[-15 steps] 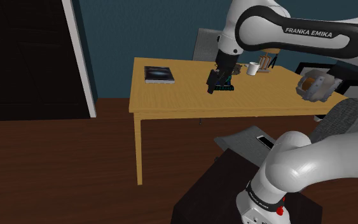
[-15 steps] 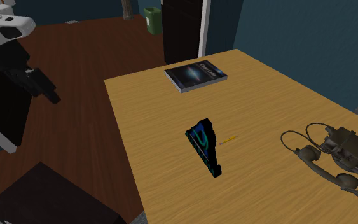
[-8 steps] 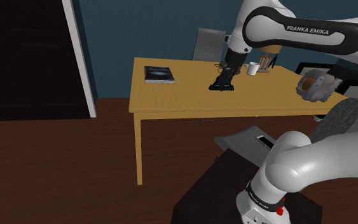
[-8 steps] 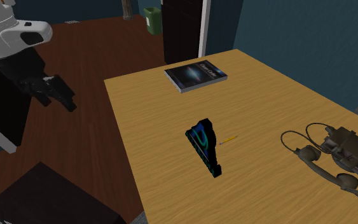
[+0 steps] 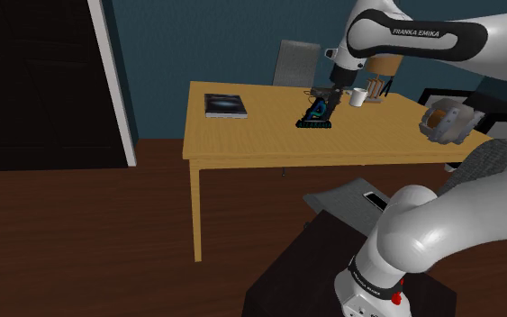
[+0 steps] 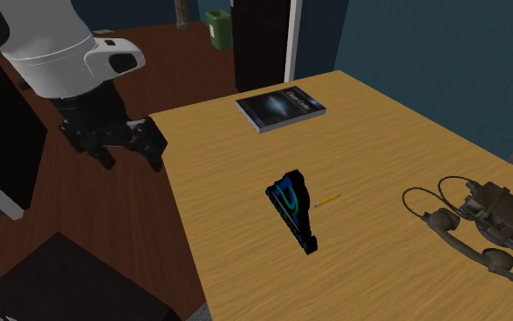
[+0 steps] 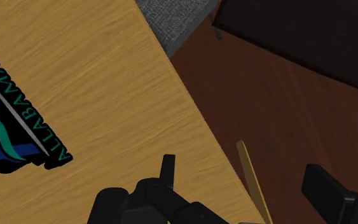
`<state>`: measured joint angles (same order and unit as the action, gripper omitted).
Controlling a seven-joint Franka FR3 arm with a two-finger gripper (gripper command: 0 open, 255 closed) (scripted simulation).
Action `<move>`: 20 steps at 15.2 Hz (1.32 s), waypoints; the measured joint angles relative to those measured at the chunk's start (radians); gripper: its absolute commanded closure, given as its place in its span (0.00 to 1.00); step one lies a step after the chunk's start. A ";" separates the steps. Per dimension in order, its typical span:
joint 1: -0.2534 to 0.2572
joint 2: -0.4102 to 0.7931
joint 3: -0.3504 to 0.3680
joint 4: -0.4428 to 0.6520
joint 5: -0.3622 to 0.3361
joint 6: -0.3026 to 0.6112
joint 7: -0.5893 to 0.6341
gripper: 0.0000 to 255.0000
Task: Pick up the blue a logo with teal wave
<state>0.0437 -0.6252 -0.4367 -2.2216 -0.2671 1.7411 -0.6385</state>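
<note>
Logo [image 6: 292, 208]: blue, teal wave, black edge. Table [image 6: 245, 255]: light wood grain. Floor [image 6: 181, 64]: dark red-brown.

The white Franka arm with dark joints [image 5: 422, 40] rises from five o'clock of the shoulder view and arches over toward one o'clock. Its all-black two-finger gripper [image 6: 128, 153] points downward at ten o'clock of the second exterior view, its fingers [image 7: 167, 167] well apart and clasping nothing.

Wooden table [image 6: 236, 246] has got a dark book [image 6: 280, 108] near one corner, a little pencil [image 6: 328, 201] mid-table, and a corded phone [image 6: 482, 219] well apart from both.
</note>
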 measured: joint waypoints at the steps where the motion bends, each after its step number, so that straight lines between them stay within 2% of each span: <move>1: 0.008 0.024 -0.030 0.022 -0.003 0.004 -0.048 0.00; 6: 0.058 0.160 -0.178 0.151 0.010 0.016 -0.288 0.00; 9: 0.101 0.289 -0.289 0.262 0.060 0.027 -0.456 0.00; 12: 0.137 0.443 -0.400 0.391 0.153 0.019 -0.636 0.00; 14: 0.139 0.578 -0.472 0.500 0.252 -0.004 -0.775 0.00; 15: 0.124 0.649 -0.500 0.545 0.310 -0.011 -0.850 0.00; 17: 0.063 0.796 -0.523 0.660 0.429 -0.050 -0.988 0.00; 20: -0.097 1.008 -0.488 0.879 0.588 -0.137 -1.153 0.00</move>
<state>-0.0538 0.3828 -0.9252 -1.3426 0.3208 1.6039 -1.7913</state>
